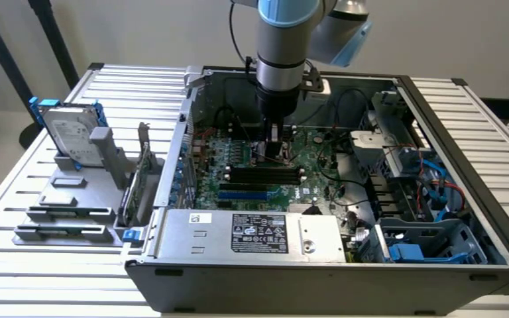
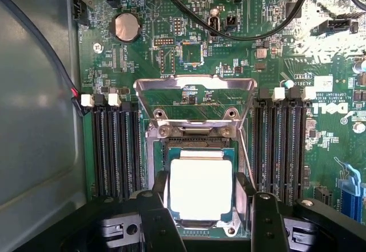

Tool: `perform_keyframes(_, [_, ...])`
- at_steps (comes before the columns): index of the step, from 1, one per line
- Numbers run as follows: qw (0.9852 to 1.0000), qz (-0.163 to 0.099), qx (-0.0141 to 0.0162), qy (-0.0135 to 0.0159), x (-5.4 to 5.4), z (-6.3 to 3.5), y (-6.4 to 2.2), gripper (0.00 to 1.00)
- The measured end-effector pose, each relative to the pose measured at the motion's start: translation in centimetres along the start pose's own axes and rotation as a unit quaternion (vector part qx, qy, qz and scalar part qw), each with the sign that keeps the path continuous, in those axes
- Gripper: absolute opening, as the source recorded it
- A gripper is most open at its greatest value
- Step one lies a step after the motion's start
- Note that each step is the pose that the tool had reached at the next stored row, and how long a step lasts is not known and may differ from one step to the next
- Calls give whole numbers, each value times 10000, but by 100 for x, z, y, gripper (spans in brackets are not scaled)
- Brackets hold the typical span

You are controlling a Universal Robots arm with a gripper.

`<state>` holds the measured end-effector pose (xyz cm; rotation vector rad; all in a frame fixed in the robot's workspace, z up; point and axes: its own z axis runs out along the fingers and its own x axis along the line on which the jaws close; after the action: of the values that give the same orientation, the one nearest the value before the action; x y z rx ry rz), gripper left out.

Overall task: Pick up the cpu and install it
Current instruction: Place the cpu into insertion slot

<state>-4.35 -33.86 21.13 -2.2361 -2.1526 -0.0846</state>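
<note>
Installation nearly done: my end effector [image 2: 203, 199] straddles the cpu [image 2: 200, 178] lying in its socket [image 2: 194, 144]. Grasping or released, I cannot tell. The retention frame [image 2: 194, 84] is not yet closed.

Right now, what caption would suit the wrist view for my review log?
Gripper straddling the cpu at the motherboard socket, retention frame raised, memory slots on both sides.

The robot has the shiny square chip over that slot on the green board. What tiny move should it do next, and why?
Probably ease straight down, slowly. The gripper has the chip between its fingers, squarely over the socket, and the metal flap is flipped open, so nothing seems to block it. I can't tell whether the chip already sits fully in.
</note>
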Motion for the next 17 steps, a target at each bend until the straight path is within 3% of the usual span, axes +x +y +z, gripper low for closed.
perform_keyframes(17, [10000,-1,-3,-45,37,71,-3,55])
